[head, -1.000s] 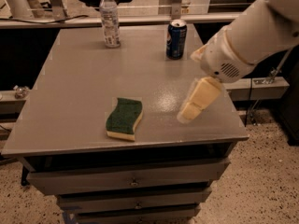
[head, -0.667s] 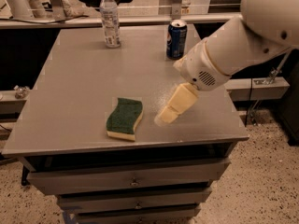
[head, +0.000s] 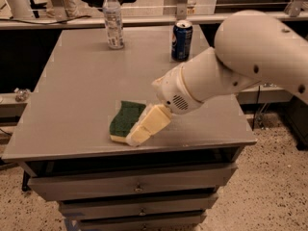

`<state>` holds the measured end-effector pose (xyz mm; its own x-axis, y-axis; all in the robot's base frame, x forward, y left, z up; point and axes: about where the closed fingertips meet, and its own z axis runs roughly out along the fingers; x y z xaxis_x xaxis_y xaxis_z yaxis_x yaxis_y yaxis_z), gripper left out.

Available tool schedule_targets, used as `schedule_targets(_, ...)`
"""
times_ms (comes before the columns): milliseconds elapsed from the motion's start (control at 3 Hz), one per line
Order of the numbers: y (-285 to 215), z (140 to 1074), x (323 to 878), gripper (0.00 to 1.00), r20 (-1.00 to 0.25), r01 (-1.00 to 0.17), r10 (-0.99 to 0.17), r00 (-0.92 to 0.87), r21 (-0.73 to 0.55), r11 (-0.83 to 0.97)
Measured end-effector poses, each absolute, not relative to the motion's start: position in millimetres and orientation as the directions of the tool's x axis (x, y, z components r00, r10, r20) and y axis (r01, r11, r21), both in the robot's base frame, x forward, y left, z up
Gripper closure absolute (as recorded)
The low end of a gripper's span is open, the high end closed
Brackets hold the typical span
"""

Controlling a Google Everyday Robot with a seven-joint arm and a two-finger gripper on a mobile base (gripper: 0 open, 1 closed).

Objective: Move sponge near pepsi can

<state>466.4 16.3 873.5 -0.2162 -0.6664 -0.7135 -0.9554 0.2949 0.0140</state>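
Observation:
The sponge [head: 124, 119], dark green on top with pale yellow foam below, lies flat near the front edge of the grey table [head: 82, 81]. My gripper [head: 144, 128], with pale yellow fingers, hangs down over the sponge's right side and covers part of it. The pepsi can [head: 182, 40], dark blue with a silver top, stands upright at the back of the table, right of centre, well away from the sponge.
A clear plastic water bottle [head: 113, 19] stands at the back of the table, left of the can. My large white arm [head: 240, 61] reaches in from the right over the table's right part. Drawers sit under the tabletop.
My gripper has moved left and down from the table's right side to the sponge's right edge. The sponge, can and bottle have not moved.

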Motion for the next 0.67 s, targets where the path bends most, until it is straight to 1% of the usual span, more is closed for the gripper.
schedule_targets(333,41.1,862.0,462.8,0.00,-0.745,-0.959,-0.640,-0.189,-0.001,0.284)
schedule_targets(667,58.9,850.7,464.2,0.00,-0.751,-0.959,-0.638,-0.167,-0.025,0.281)
